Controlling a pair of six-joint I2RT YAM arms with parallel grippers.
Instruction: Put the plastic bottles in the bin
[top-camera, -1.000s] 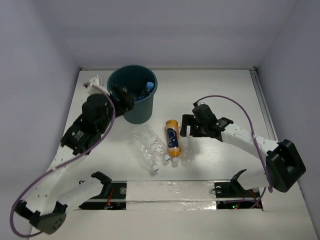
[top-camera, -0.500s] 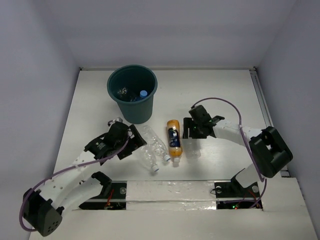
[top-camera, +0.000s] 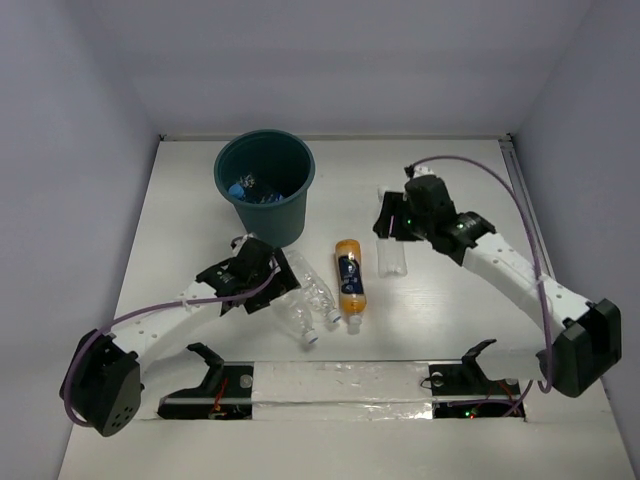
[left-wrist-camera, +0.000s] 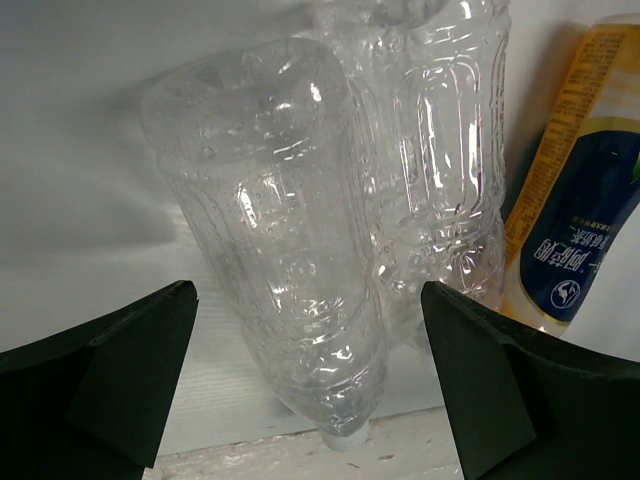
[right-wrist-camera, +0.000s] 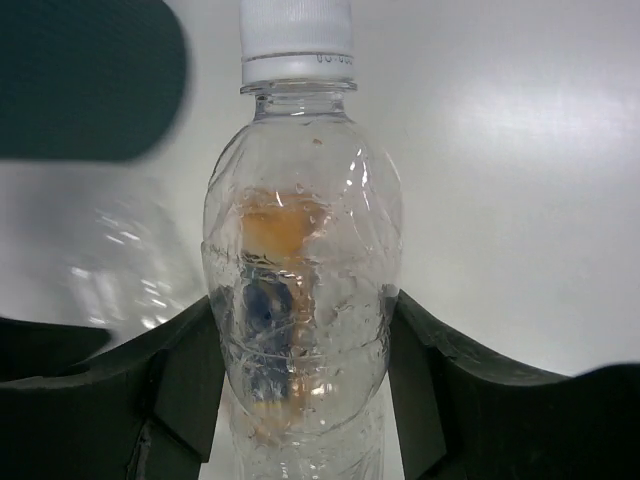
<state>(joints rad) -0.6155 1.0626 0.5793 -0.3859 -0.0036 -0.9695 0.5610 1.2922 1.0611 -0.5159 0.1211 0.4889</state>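
Two changes: the right pincer (right-wrist-camera: 305, 390), pinching a clear bottle (right-wrist-camera: 300, 200), has lifted it; the left pincer (left-wrist-camera: 305, 300), spread, now straddles a second bottle (left-wrist-camera: 260, 200).

place: robotics lab; enclosed benchtop test cell
enclosure: plain pale walls (top-camera: 340, 70) at back, left and right; closed round a white table (top-camera: 450, 180)
hardware: left arm (top-camera: 160, 318) and right arm (top-camera: 500, 265) fixed side by side at near table edge; black joints, white links
wiring: exposed purple cable (top-camera: 470, 163) looped along each arm; small red and green lights at the base mounts (top-camera: 452, 380)
rigging: silver tape strip (top-camera: 340, 378) across near edge between the bases
props: teal bin (top-camera: 265, 190) and loose plastic bottles (top-camera: 300, 300) on the bare tabletop; plain staged layout
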